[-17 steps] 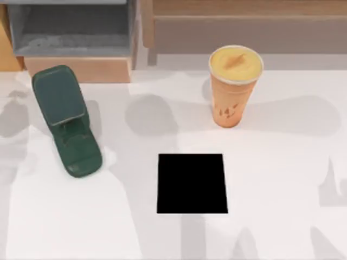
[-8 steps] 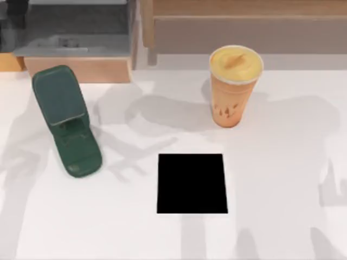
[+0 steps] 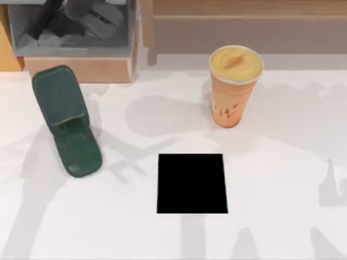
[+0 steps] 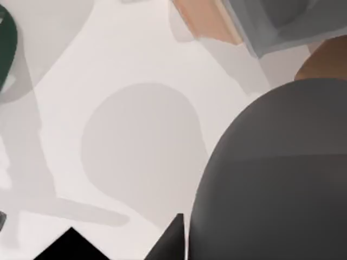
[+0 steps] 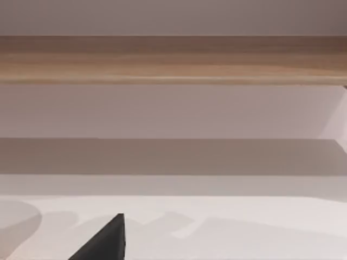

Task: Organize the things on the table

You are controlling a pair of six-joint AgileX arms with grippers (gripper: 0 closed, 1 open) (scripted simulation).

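Left end effector (image 3: 81, 19) over shelf bin (image 3: 70, 46), cup (image 3: 234, 86), mat (image 3: 192, 183), stand (image 3: 66, 119) nearby

A tall orange paper cup (image 3: 234, 86) with a yellow top stands upright on the wide, flat, plain white counter (image 3: 282, 179), its faint dark print facing the near edge. It sits well apart from the grey and wooden shelf unit (image 3: 76, 40), off to that unit's right and slightly nearer. A smooth, rounded dark grey computer mouse (image 4: 276, 179) looms close in the left wrist view, raised above the counter; in the top view a grey rounded shape (image 3: 100, 16) lies within the shelf unit's grey compartment, too indistinct to identify surely.
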